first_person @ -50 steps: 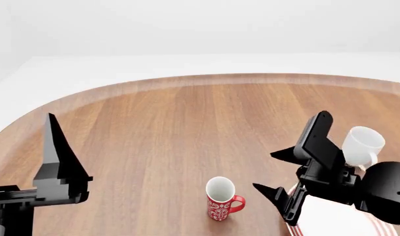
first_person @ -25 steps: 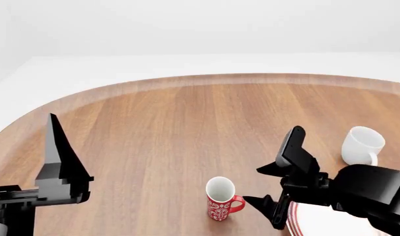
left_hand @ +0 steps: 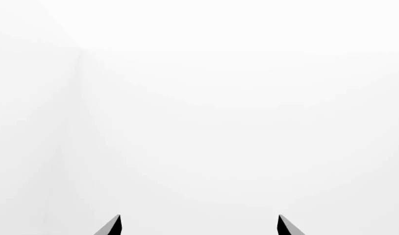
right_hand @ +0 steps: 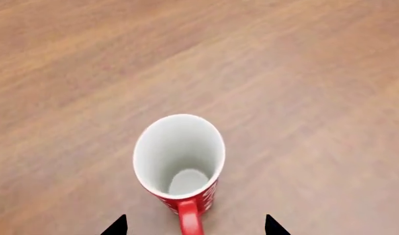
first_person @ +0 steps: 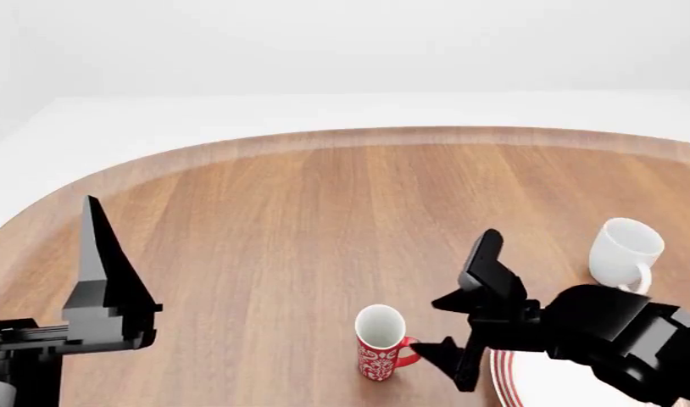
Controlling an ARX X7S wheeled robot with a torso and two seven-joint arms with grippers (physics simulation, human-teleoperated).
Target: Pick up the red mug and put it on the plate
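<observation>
Since a second ago the right gripper has slid from the right side of the head view toward the lower middle, and now hangs just beside the handle of the red mug, its jaws spread wide and holding nothing. The mug stands upright on the wooden table at the bottom centre, with the plate near it at the lower right edge and a white mug farther right. The left gripper sits at lower left, jaws apart, well away from the mug.
</observation>
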